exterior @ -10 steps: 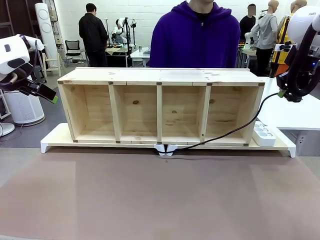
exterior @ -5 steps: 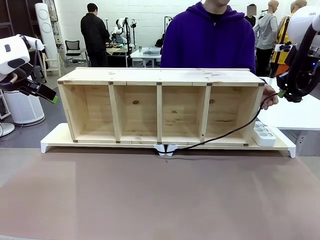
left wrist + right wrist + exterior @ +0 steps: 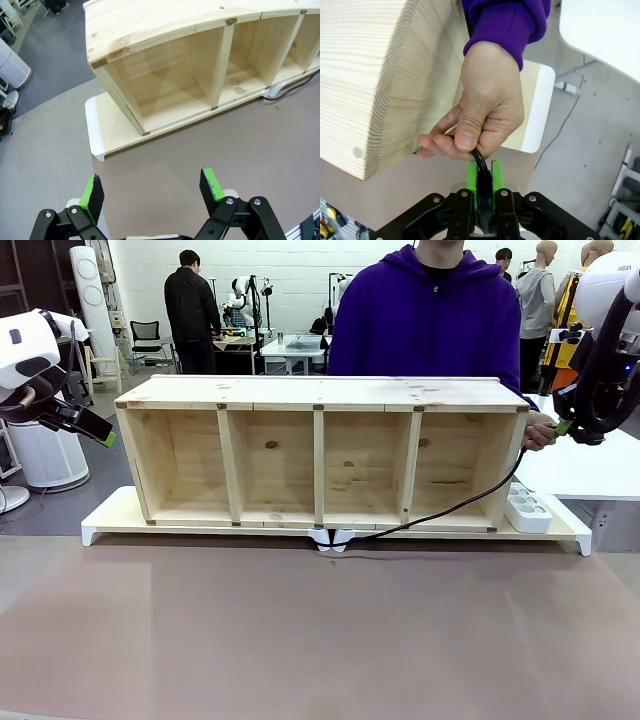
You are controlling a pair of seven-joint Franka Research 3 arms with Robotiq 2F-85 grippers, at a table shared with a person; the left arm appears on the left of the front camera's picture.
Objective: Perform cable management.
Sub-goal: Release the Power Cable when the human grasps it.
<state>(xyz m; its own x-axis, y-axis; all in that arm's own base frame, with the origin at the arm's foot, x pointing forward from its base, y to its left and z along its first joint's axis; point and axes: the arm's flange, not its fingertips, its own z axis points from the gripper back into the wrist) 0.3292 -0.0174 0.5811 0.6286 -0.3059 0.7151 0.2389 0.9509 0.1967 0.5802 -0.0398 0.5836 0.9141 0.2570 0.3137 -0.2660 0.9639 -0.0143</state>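
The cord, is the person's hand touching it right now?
Touching. In the right wrist view the hand pinches the black cord between thumb and fingers just above the right claw, whose green pads sit against the same cord.

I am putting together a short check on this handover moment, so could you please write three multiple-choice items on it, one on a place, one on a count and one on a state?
1. Where does the person's hand grasp the cable?
A. Just beyond the tips of the right claw, beside the end of the wooden shelf
B. At the white power strip
C. Inside the leftmost compartment

2. How many open compartments does the wooden shelf have?
A. Two
B. Four
C. Six

3. How does the left claw stand?
A. Shut on the cable
B. Shut on nothing
C. Open and empty

Answers: 1 A, the right wrist view has the fingers pinching the cord right above the green pads. 2 B, three dividers split the shelf in the front view. 3 C, the left wrist view has its pads wide apart over the bare table.
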